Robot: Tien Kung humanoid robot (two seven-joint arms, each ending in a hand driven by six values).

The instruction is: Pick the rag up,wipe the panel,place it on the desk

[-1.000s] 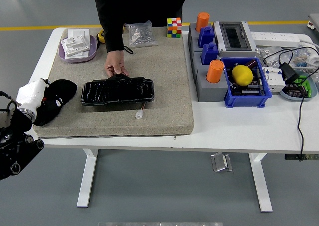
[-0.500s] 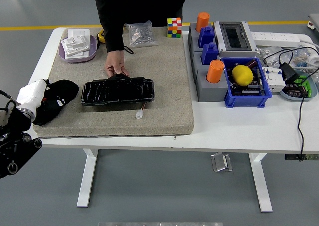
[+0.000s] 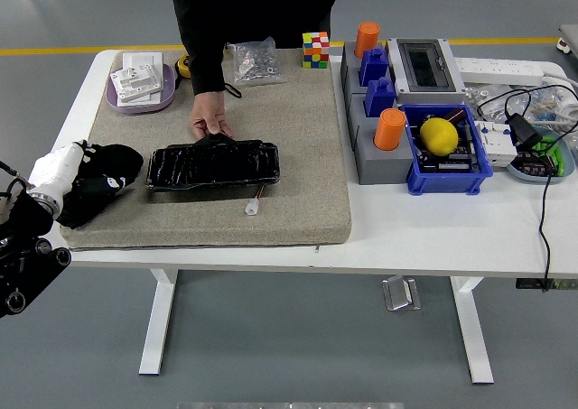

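Left hand (image 3: 90, 179): my fingers lie over the rag (image 3: 107, 181), a black bundle at the mat's (image 3: 307, 156) left edge; whether they have closed on it I cannot tell.
Right hand: out of view.
Panel (image 3: 213, 165): black, mid-mat, right of the rag and clear of it; a person's hand (image 3: 209, 118) steadies its far edge.
Risk: thin grasp, so the rag slips or trails on lifting.
Risk: my sweep pushes the panel, or meets that hand.
Risk: loose connector (image 3: 252, 208) near the panel's front gets snagged.

On the mat (image 3: 298, 156), the rag (image 3: 107, 181) lies left of the panel (image 3: 213, 165), the bin (image 3: 444, 151) right of the mat.
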